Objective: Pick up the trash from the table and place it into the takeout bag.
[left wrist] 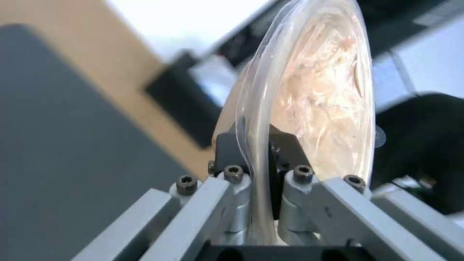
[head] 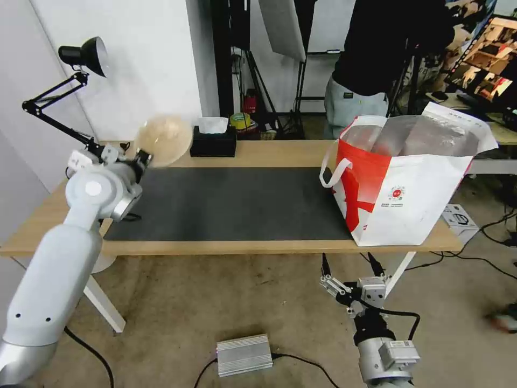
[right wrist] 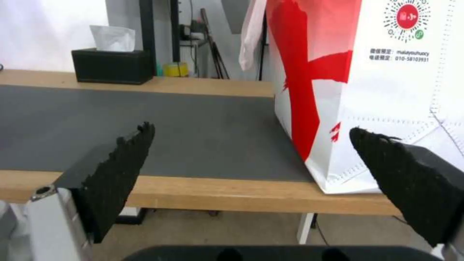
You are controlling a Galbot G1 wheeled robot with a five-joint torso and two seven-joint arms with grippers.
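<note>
Light-wood table (head: 269,153) carries a dark mat (head: 226,202), with the takeout bag (head: 409,188) standing open on the mat's end. Far from the bag, the left gripper (left wrist: 256,159) holds the beige bowl (head: 163,141) on edge in the air, fingers (left wrist: 227,148) closed on its rim, mouth facing sideways. Below the bag, the right gripper (right wrist: 251,163) hangs wide open and empty.

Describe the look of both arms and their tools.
Left arm: smooth white-grey shells, round silver joint. Left tool: silver linkage bars with hex bolts, black pads. Right arm: grey cylinder with a white label and black cable. Right tool: silver frame, black ridged pads.
</note>
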